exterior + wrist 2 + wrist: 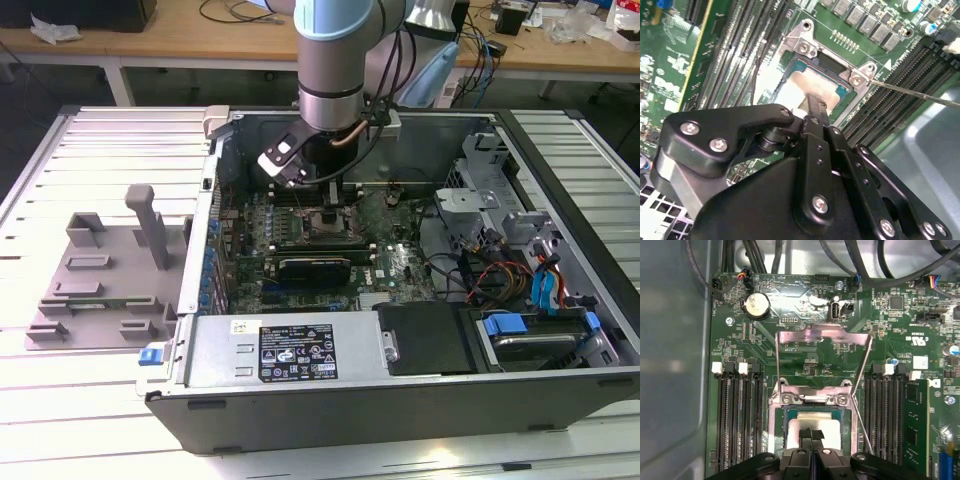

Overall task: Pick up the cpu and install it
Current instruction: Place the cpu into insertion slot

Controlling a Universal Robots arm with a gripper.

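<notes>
Pincer (811, 436) of mine, fingertips drawn narrow and all but meeting with nothing clamped between them, stands over the middle of the cpu (796, 432) in the first wrist view. The cpu lies flat inside the socket (812, 399) on the green motherboard (790, 305), pale metal top upward. Whether my tips press on it I cannot tell. A metal load plate (825, 333) stands raised open, and the thin latch lever (860, 425) hangs free beside it. Memory slots (737, 415) flank the socket. In the exterior view my arm (335, 60) reaches down into the open computer case (400, 400), with a grey fixture (100, 280) on the table (60, 400) at the exterior view's left.
</notes>
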